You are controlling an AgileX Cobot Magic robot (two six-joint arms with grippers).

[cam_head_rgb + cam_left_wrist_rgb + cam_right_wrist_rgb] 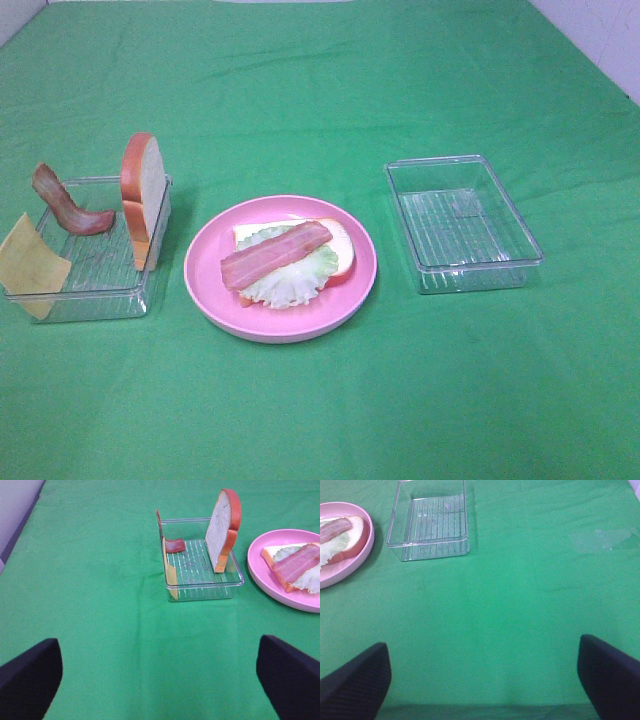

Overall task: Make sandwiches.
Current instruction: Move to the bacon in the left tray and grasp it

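Bacon strip [276, 254] atop lettuce [290, 286] and bread slice [344, 250] on pink plate [300, 320]

Dishware on green cloth [320, 100]
Pink plate [300, 322] — left tray [90, 303] just beside it, right tray [465, 230] near its other side.

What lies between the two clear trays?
The pink plate, carrying bread, lettuce and a bacon strip, sits between the left tray and the right tray. The exterior high view shows it.
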